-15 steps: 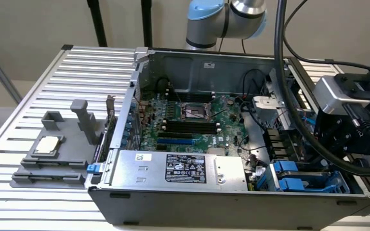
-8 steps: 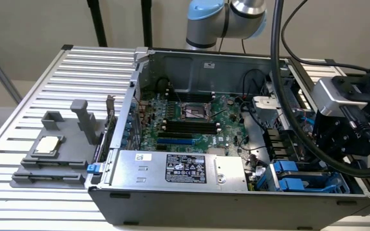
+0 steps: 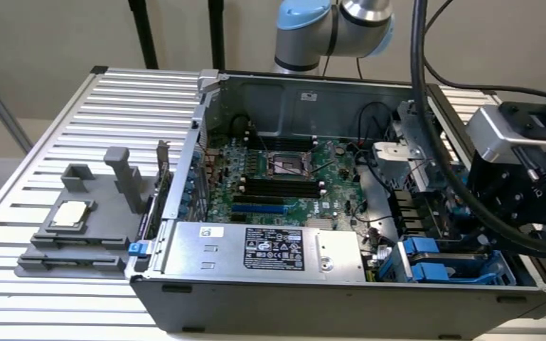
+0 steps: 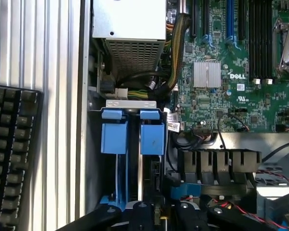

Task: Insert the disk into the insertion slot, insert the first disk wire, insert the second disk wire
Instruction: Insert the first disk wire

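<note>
Item: the disk [image 4: 151, 138], a flat rectangular drive clipped in a bright blue plastic carrier. Location: standing on edge in the insertion slot [image 4: 131, 103], the grey-metal bay in the corner of the computer case [image 3: 349, 305], just beside the power supply [image 3: 264, 249]. A second blue carrier [image 4: 114, 137] stands close alongside; which of the two is fully seated cannot be told. Appearance: the wrist view presents mainly the blue end tab and a thin pale metal edge leading away from it towards the camera; the flat faces and any label are turned out of sight. Handling, as a judgement: rigid and dense, probably heavy for its bulk. The bare metal sides look smooth and apt to slip, while the plastic carrier is likely a little springy and gives better purchase. Likely sensitive to knocks and to twisting against the bay rails; the connector end is not a place to press or pinch. Best held squarely across the two long carrier rails or by the blue end tab, so that it slides straight. Gripper [image 4: 156, 217]: poised over the bay, near the disk and in line with its edge; it is partly open and not clenched on anything. Adjacent: dark cables [image 4: 149, 82] just beyond the bay's end, connection to the disk not discernible; green motherboard [image 3: 283, 177] beside the bay; the case rests on a slatted tabletop [image 3: 45, 128]
</note>
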`<action>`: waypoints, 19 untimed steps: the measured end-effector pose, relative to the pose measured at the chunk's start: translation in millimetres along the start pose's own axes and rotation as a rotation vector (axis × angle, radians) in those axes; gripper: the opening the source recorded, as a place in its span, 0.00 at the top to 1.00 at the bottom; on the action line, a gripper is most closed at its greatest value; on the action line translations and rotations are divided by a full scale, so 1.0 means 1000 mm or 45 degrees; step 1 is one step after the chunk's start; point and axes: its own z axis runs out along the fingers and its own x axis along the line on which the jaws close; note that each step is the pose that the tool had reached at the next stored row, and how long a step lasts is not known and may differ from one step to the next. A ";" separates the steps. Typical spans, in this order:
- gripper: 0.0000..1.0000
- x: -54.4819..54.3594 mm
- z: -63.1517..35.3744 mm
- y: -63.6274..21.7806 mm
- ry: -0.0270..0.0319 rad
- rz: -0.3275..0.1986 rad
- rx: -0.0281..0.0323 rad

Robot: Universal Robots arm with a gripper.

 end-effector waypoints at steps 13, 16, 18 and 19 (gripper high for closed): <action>0.76 -0.003 -0.0446 0.0103 0.0031 0.000 -0.0012; 0.76 -0.002 -0.0443 0.0238 0.0033 0.000 -0.0004; 0.76 -0.002 -0.0440 0.0327 0.0033 0.000 0.0012; 0.76 -0.002 -0.0439 0.0337 0.0033 0.000 0.0018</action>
